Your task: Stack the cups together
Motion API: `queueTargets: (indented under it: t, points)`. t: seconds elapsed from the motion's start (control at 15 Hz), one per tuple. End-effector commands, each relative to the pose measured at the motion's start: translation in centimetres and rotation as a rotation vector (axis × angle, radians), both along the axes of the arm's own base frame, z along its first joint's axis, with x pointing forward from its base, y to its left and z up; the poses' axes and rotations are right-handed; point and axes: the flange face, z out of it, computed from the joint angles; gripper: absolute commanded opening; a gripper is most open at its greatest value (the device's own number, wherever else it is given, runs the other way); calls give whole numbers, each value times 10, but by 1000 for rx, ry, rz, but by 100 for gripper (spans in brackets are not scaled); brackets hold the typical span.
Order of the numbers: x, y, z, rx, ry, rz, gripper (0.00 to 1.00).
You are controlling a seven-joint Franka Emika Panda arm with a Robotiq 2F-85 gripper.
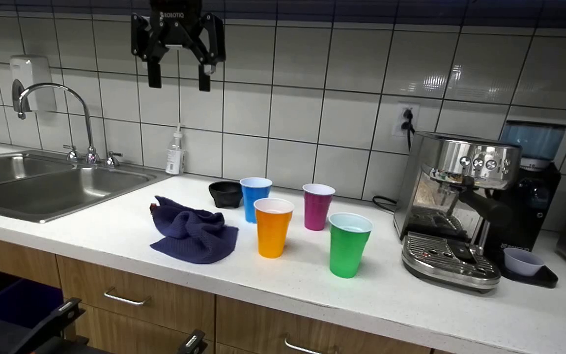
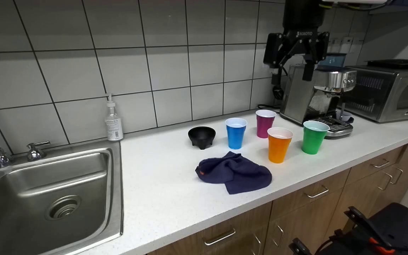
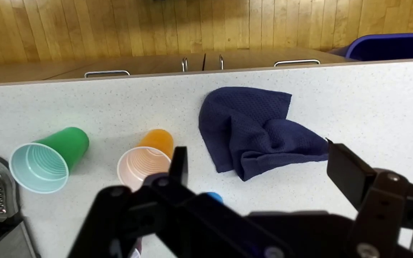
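Observation:
Separate upright cups stand on the white counter: blue [image 1: 248, 206], orange [image 1: 270, 233], magenta [image 1: 316, 211] and green [image 1: 346, 253]. They also show in an exterior view: blue [image 2: 235, 136], orange [image 2: 277, 150], magenta [image 2: 263, 126] and green [image 2: 311, 141]. My gripper [image 1: 179, 83] is open and empty, high above the counter; it also shows in an exterior view [image 2: 292, 76]. In the wrist view the open fingers [image 3: 256, 157] frame the cloth. The green cup [image 3: 73, 143] and orange cup [image 3: 159, 139] lie left; the blue cup [image 3: 215, 196] and magenta cup are mostly hidden behind the gripper.
A crumpled navy cloth [image 1: 192, 236] lies left of the orange cup in an exterior view. A small black bowl [image 1: 226, 194] stands beside the blue cup. A coffee machine [image 1: 452, 211] stands right of the cups; a sink [image 1: 62, 191] and soap bottle [image 1: 175, 155] are left.

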Motion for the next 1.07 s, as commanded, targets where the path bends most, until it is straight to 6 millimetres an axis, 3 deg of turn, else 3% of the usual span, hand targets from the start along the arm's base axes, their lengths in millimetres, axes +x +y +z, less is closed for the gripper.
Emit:
queueTargets:
  t: [0.0, 1.0]
  points:
    - [0, -14, -19, -18, -50, -37, 100]
    - [28, -114, -76, -43, -129, -259, 100]
